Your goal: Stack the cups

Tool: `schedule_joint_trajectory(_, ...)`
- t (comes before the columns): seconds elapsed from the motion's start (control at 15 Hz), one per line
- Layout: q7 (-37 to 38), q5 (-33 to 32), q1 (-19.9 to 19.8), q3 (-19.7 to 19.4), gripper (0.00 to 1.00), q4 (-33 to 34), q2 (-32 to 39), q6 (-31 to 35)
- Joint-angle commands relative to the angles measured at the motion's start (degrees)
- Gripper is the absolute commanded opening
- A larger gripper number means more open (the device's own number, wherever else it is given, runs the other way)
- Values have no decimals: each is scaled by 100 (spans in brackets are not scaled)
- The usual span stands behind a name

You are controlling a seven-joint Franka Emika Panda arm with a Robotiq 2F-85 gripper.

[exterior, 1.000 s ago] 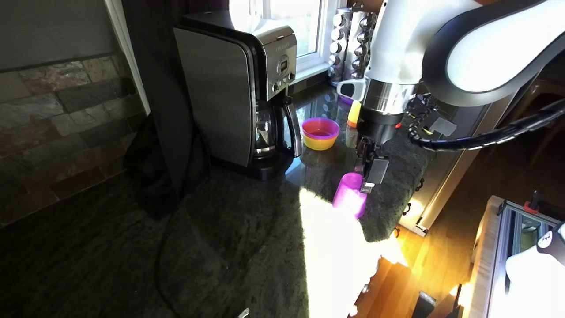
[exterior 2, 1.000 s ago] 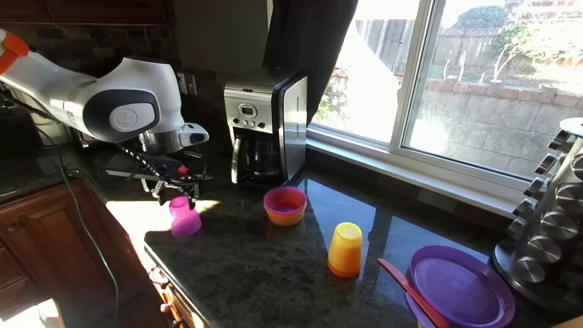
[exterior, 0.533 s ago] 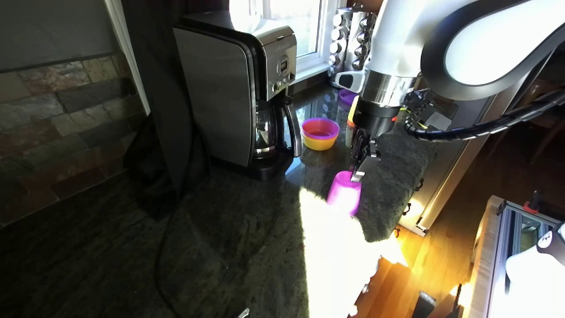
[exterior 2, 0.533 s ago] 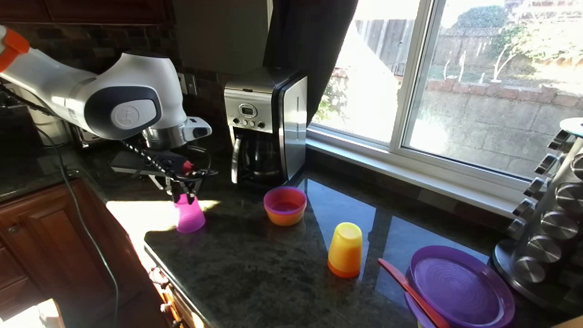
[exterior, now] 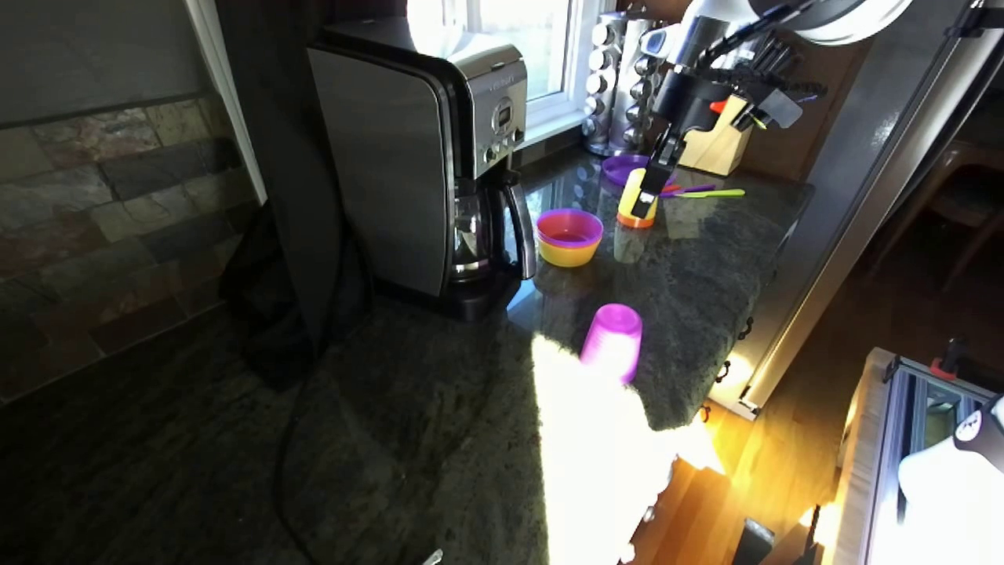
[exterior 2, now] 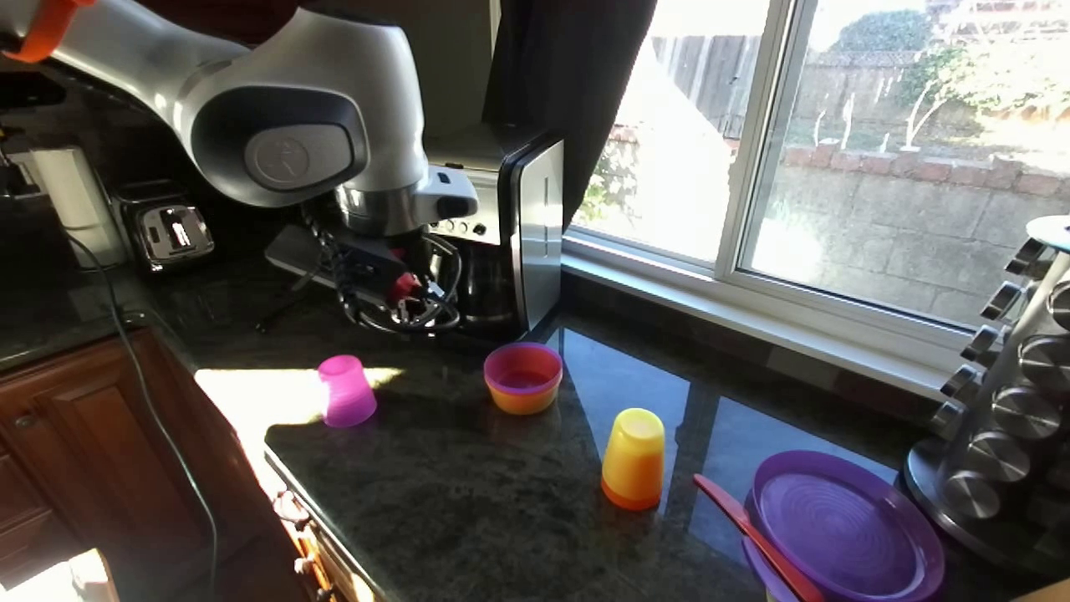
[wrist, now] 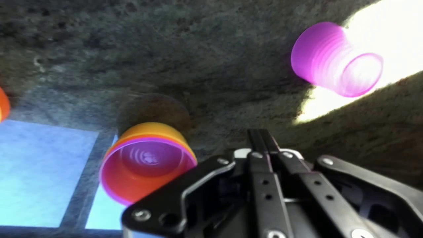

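The magenta cup (exterior: 613, 341) stands upside down on the dark counter, partly in bright sunlight; in the wrist view the same magenta cup (wrist: 325, 61) is at the upper right. Farther along the counter is an upside-down yellow cup (exterior 2: 634, 451) with an orange band at its bottom; whether this is two nested cups I cannot tell. Only an orange edge (wrist: 2, 105) shows at the wrist view's left border. My gripper (wrist: 261, 132) hangs raised above the counter, apart from the magenta cup, its fingers pressed together with nothing between them. In an exterior view the gripper (exterior: 643, 205) overlaps the yellow cup.
Nested bowls (exterior 2: 522, 380), pink inside and yellow outside, sit between the cups, near the coffee maker (exterior: 423, 157). A purple plate (exterior 2: 844, 527) with a red knife (exterior 2: 756, 535) lies by the spice rack (exterior 2: 1011, 418). A knife block (exterior: 714, 145) stands behind.
The magenta cup shifted slightly on the counter early on, then stayed put. My gripper has risen away from it, and its fingers have gone from apart to together.
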Motion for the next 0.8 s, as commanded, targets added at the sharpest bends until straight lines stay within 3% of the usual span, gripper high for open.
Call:
schedule_joint_trajectory(0.0,122,101,-142,-88,34,191,-161,-476)
schedule_joint_trajectory(0.53,385,30,280,651,93,-496,-182,-61)
schedule_joint_trajectory(0.6,504,17,330,762,99,-612,-164,57)
schedule_joint_trajectory(0.73,751,15,432,979,100,-881,-118,553)
